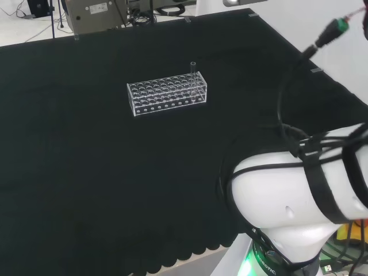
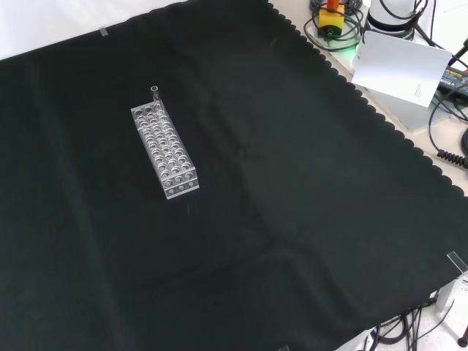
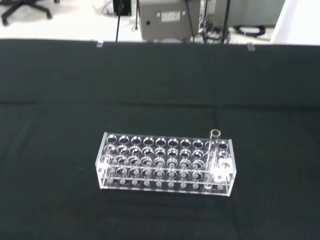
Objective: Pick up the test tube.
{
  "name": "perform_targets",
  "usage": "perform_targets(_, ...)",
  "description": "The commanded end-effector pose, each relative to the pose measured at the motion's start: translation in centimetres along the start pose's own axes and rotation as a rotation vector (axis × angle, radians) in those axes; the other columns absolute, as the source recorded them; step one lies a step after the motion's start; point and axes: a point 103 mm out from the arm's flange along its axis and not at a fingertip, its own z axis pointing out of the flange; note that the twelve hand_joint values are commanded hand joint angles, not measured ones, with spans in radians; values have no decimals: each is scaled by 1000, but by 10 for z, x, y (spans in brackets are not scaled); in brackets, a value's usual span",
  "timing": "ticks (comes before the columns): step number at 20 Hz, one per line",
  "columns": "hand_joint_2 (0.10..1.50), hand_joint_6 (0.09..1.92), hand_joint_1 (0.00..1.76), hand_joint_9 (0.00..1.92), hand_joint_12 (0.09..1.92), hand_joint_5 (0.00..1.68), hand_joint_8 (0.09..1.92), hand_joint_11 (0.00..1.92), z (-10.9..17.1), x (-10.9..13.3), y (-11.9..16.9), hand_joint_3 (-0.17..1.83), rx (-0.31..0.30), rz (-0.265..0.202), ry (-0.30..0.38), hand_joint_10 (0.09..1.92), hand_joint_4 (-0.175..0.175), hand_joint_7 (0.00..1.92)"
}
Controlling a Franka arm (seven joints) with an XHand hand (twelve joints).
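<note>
Test tube (image 1: 193, 68) of clear glass stands upright in a clear plastic rack (image 1: 167, 92) on the black cloth (image 1: 86, 172); in the head view it sits in a hole at the rack's far right corner, its open rim poking above the rack's top; in the front view the same tube (image 2: 155, 96) rises from the far end of the rack (image 2: 164, 151), which lies lengthwise away from the camera, left of the cloth's middle; in the wrist view the tube (image 3: 214, 150) stands near one end of the rack (image 3: 165, 162), in the row farther from the camera, one hole in from the end as far as can be made out; the rack's other holes look empty, rows of round openings over a see-through base; whether the fingers are released, clenched or grasping anything I cannot tell; the tube is apart from them, not between them, but its exact place relative to them cannot be given; the arm's big white link (image 1: 287, 201), wrapped with black cables, stands at the right of the head view, well apart from the rack; the cloth around the rack is bare, its scalloped edge (image 2: 344, 80) running along the bench at the upper right of the front view.
</note>
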Motion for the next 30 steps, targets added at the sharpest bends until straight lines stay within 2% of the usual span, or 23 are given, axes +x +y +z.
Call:
perform_targets(1,764,87,579,0,1430,147,583,0,30,8,73,423,116,-76,-26,804,-52,0)
perform_targets(9,765,87,584,0,1444,150,596,0,64,4,122,419,197,-74,12,834,-53,0)
perform_targets(12,764,87,597,2,1464,165,657,0,82,-1,140,417,224,-69,31,877,-57,0)
perform_targets(22,744,87,693,94,1534,232,799,0,138,-25,194,449,304,-8,3,921,-68,64)
perform_targets(28,738,87,710,112,1542,255,814,0,167,-42,214,467,369,16,-45,919,-72,86)
perform_targets(30,734,87,719,120,1545,267,818,0,179,-51,218,472,387,33,-33,920,-74,95)
